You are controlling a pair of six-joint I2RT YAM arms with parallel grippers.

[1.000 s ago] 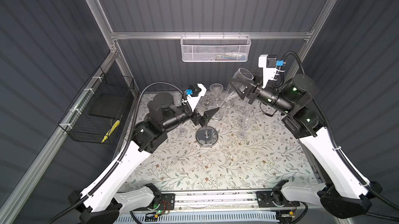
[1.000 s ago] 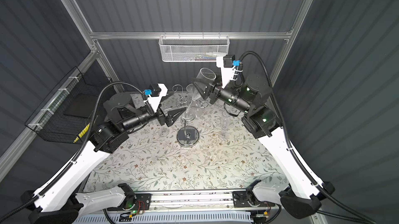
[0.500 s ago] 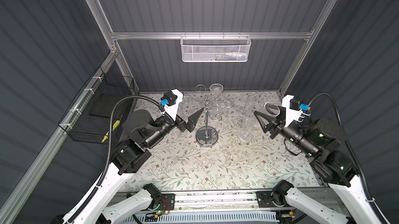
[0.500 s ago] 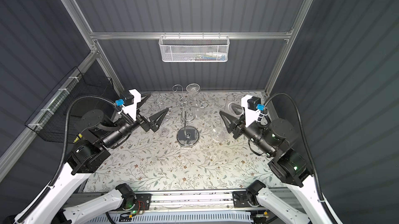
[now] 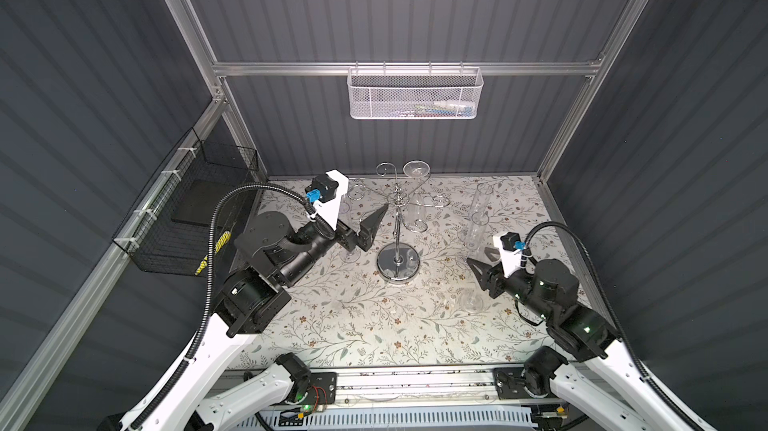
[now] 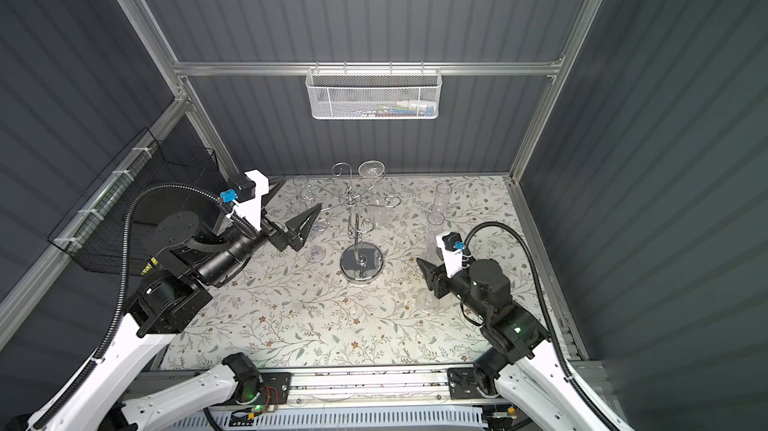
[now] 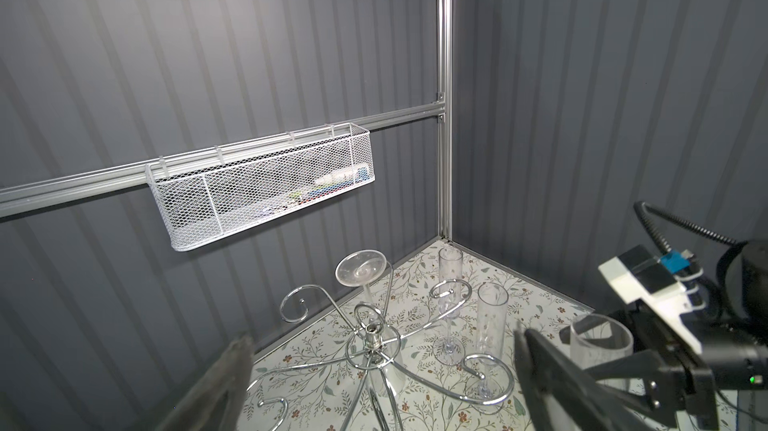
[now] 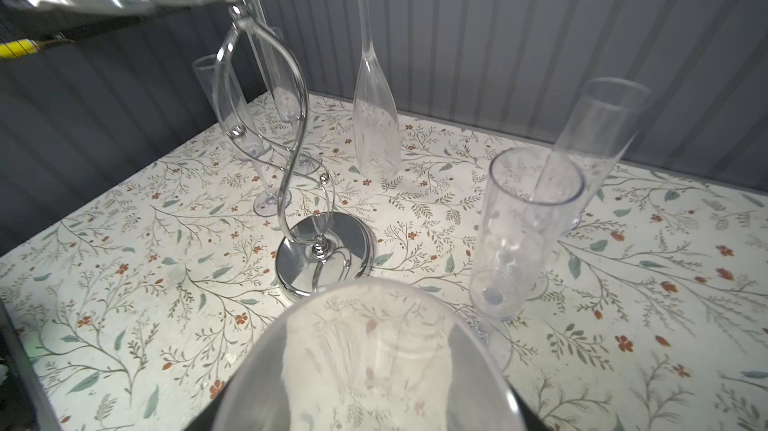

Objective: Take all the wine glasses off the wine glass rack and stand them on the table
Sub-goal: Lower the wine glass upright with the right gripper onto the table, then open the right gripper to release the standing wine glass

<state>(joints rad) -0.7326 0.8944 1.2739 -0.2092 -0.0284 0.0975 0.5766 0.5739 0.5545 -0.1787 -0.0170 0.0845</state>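
The chrome wine glass rack (image 5: 397, 263) (image 6: 360, 263) stands mid-table. One wine glass (image 5: 416, 168) (image 8: 374, 125) hangs upside down from a far arm. My right gripper (image 5: 473, 271) (image 8: 365, 408) is shut on the bowl of another wine glass (image 5: 471, 302) (image 7: 600, 341) (image 8: 365, 358). That glass is upright at the front right of the rack, its foot low over the cloth. My left gripper (image 6: 300, 194) (image 7: 382, 346) is open and empty, level with the rack's arms on its left. In the left wrist view the rack's hub (image 7: 372, 331) lies between its fingers (image 7: 232, 366).
Two flutes (image 5: 478, 204) (image 8: 528, 225) stand right of the rack. Two more flutes (image 6: 316, 252) (image 8: 232, 117) stand left of it, partly behind my left gripper. A white mesh basket (image 5: 415, 94) hangs on the back wall and a black wire basket (image 5: 187, 217) on the left wall.
My right gripper has carried its wine glass from high beside the rack down to the front right. My left gripper has drawn back left from the rack's pole.
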